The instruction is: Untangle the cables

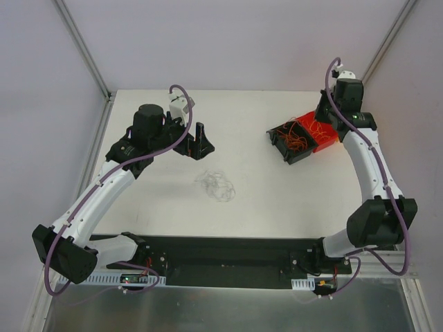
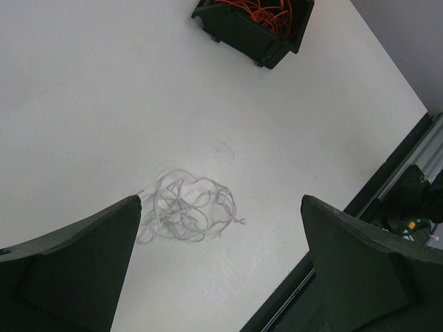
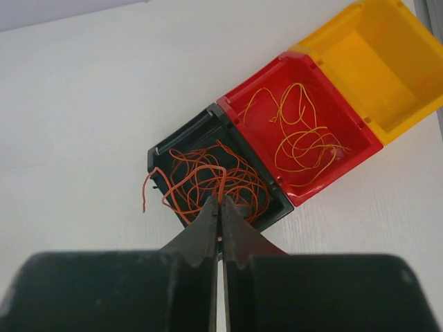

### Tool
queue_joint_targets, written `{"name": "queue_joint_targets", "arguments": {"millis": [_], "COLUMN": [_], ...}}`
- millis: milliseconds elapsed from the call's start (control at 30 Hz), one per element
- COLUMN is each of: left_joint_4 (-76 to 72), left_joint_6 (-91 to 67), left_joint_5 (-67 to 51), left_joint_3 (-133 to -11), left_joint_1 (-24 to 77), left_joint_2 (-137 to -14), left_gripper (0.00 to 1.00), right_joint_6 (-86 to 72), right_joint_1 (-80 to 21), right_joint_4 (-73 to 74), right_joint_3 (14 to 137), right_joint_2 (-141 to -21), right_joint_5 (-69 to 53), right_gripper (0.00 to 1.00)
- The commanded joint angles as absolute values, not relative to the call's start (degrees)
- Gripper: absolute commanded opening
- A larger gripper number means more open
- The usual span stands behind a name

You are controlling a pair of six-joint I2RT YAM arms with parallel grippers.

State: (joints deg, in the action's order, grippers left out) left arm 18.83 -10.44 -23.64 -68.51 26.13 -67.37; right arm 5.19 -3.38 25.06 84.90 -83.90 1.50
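A whitish-clear tangle of cables (image 2: 185,209) lies loose on the white table (image 1: 263,200), also seen as a faint tangle (image 1: 216,185) in the top view. My left gripper (image 2: 220,207) hovers above it, open wide, its left fingertip (image 2: 128,211) over the tangle's edge; in the top view that gripper (image 1: 197,142) sits just behind the tangle. My right gripper (image 3: 220,199) is shut on an orange cable strand (image 3: 223,181) that rises out of the black bin (image 3: 160,153), which holds a heap of orange cables (image 3: 201,181). Yellowish cables (image 3: 301,138) lie in the red bin (image 3: 360,138).
A yellow bin (image 3: 374,69) with nothing in it adjoins the red one. The bins stand in a row at the back right, black bin (image 1: 294,145) nearest the middle. A black rail (image 1: 228,259) runs along the near edge between the arm bases.
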Motion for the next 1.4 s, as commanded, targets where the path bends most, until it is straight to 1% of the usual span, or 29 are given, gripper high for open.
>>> {"name": "queue_joint_targets", "arguments": {"millis": [0,333,467,567,700,833,867,900,1000,1033,1133,1200,1300,1367], "left_joint_4": [17.75,17.84,17.84,17.84,17.75,17.84,17.84,17.84,17.84,17.84,17.84,17.84,17.93,17.84], "left_joint_6": [-9.93,-9.93,-9.93,-9.93,-10.11,-10.02,-10.11,-10.11,-10.11,-10.28,-10.37,-10.37,-10.37,-10.28], "left_joint_5": [-25.31,-25.49,-25.49,-25.40,-25.93,-25.75,-25.84,-25.93,-25.75,-25.75,-25.75,-25.84,-25.66,-25.40], "left_joint_3": [-68.38,-68.38,-68.47,-68.38,-68.38,-68.38,-68.38,-68.38,-68.29,-68.29,-68.29,-68.29,-68.29,-68.12], "left_joint_1": [25.66,25.66,25.66,25.66,25.66,25.66,25.66,25.66,25.66,25.66,25.66,25.66,25.66,25.66], "left_joint_2": [-67.15,-67.41,-67.50,-67.59,-67.94,-68.12,-68.29,-68.38,-68.82,-68.99,-69.43,-69.87,-70.57,-71.27], "left_gripper": [0.99,0.99,0.99,0.99,0.99,0.99,0.99,0.99,0.99,0.99,0.99,0.99,0.99,0.99], "right_joint_6": [6.94,10.02,9.50,10.19,8.53,8.96,9.14,9.31,8.97,8.62,7.12,6.42,5.01,3.88], "right_joint_1": [-5.27,-10.63,-11.34,-11.34,-11.08,-11.16,-11.16,-11.16,-11.25,-11.25,-11.42,-11.77,-14.05,-17.82], "right_joint_4": [22.06,24.96,30.74,29.98,31.38,31.46,32.25,33.39,37.86,38.75,40.43,40.69,40.52,37.37], "right_joint_3": [83.23,84.11,87.71,87.19,88.50,89.38,90.08,90.96,93.16,93.25,91.59,89.40,84.75,79.31], "right_joint_2": [-87.18,-98.69,-106.50,-108.89,-111.53,-111.18,-111.01,-110.57,-107.77,-106.45,-100.92,-97.05,-90.81,-85.81], "right_joint_5": [4.91,16.86,24.33,20.58,19.52,17.76,17.75,17.75,17.93,18.28,17.93,16.97,14.25,8.47], "right_gripper": [0.00,0.00,0.00,0.00,0.00,0.01,0.04,0.11,0.44,0.50,0.58,0.62,0.64,0.67]}}
